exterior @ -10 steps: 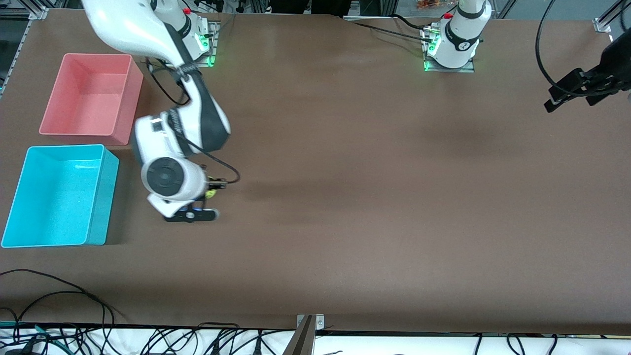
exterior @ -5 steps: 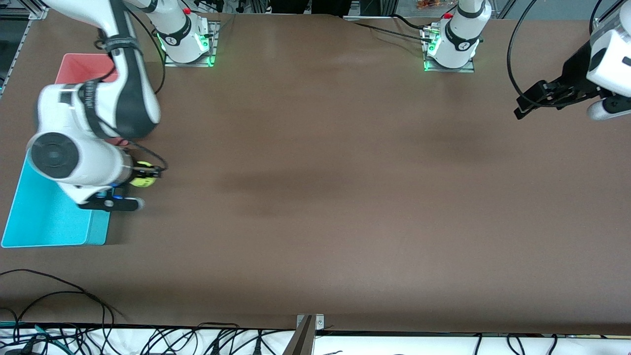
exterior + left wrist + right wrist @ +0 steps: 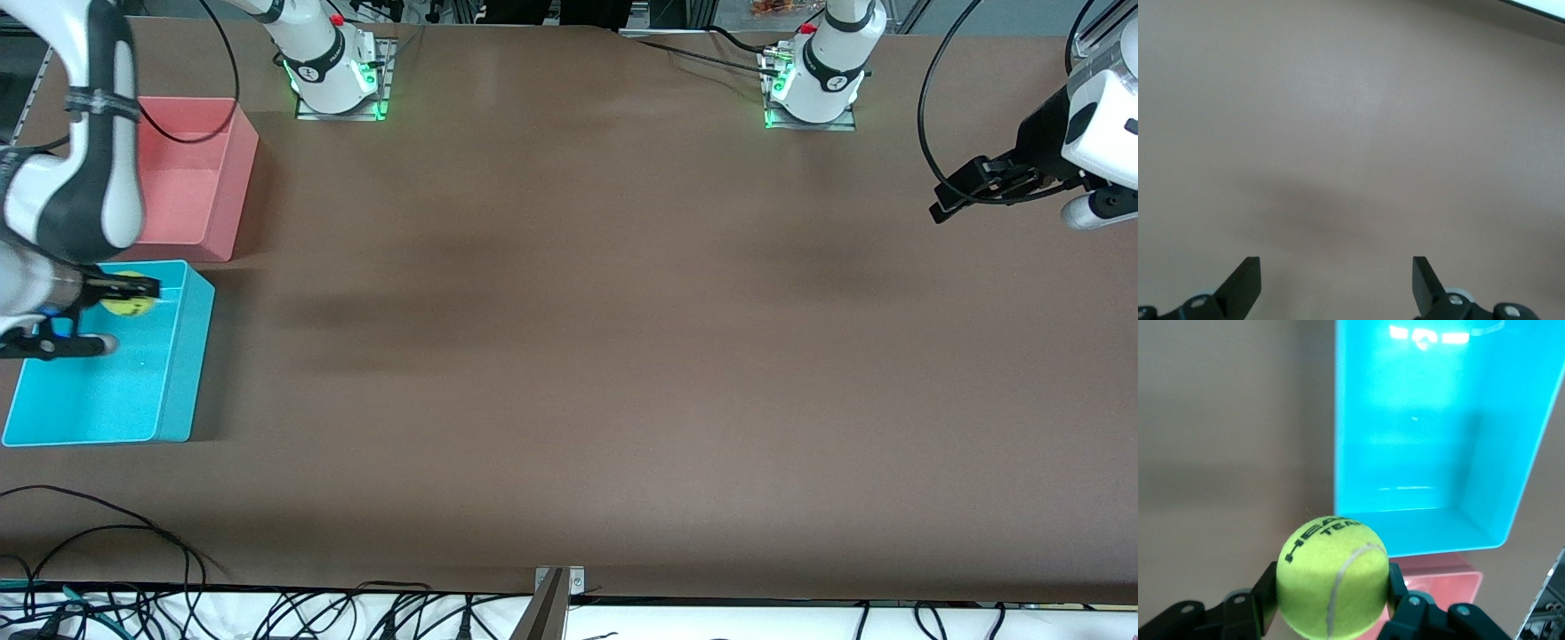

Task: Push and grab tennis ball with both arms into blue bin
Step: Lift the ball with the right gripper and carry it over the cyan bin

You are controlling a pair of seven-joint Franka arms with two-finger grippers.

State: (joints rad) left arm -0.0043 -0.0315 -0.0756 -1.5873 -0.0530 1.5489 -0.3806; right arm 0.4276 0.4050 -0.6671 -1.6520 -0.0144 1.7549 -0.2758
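Reading "HEAD TEAM" in dark letters, the tennis ball (image 3: 1332,575) sits clamped between the fingers (image 3: 1248,603) of the right gripper (image 3: 124,293), up in the air over the blue bin (image 3: 173,373). A pink bin (image 3: 222,178) stands just beside the blue one, farther from the front camera. Over bare table (image 3: 578,356) at its own end, the left gripper (image 3: 965,191) waits with fingers spread wide, holding nothing.

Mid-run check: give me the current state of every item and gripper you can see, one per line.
tennis ball: clamped in the right gripper, in the air over the blue bin.
blue bin: upright, nothing inside.
pink bin: upright, nothing seen inside.
right gripper: shut on the ball.
left gripper: open, holding nothing, waiting over bare table.
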